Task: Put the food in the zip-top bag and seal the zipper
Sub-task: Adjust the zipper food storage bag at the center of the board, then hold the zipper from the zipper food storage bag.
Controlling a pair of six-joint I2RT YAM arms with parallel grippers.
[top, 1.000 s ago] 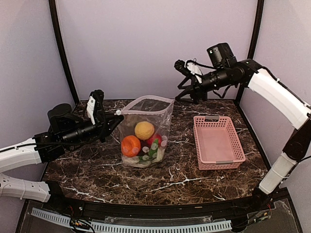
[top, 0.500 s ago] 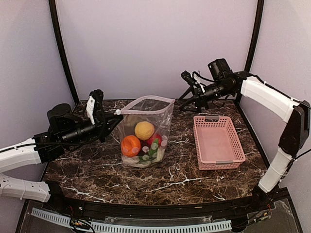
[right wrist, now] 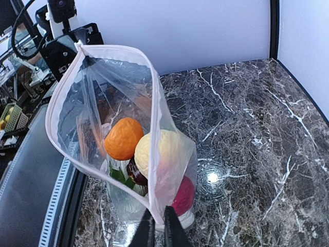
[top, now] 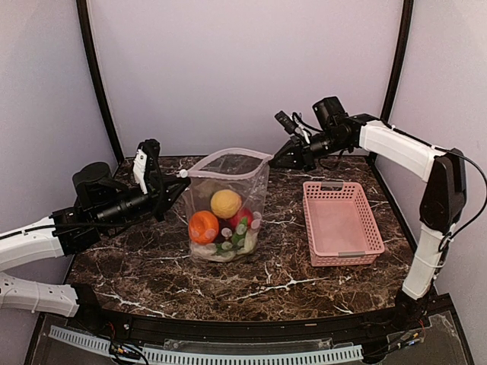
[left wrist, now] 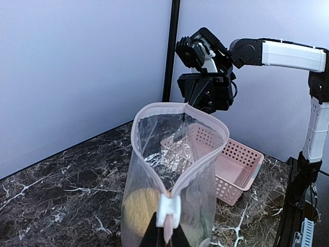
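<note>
The clear zip-top bag (top: 245,182) stands upright mid-table with its mouth open. The food lies inside: an orange piece (top: 204,226), a yellow one (top: 226,203), a red one (top: 242,219) and a dark maroon one (right wrist: 136,173). The pink-white zipper (left wrist: 134,123) rims the mouth, with a white slider (left wrist: 168,210) at the left corner. My left gripper (top: 181,181) is shut on the bag's tab just behind that slider (left wrist: 165,235). My right gripper (top: 274,161) is shut on the bag's opposite corner edge (right wrist: 157,228).
An empty pink lattice basket (top: 342,224) sits to the right of the bag, near the right arm. The dark marble table (top: 289,281) ends at black frame posts and pale walls at the back and sides.
My right arm has swung down and left to the bag's right corner, and its jaws have shut on the edge. The left gripper has stayed put, tightening slightly.
</note>
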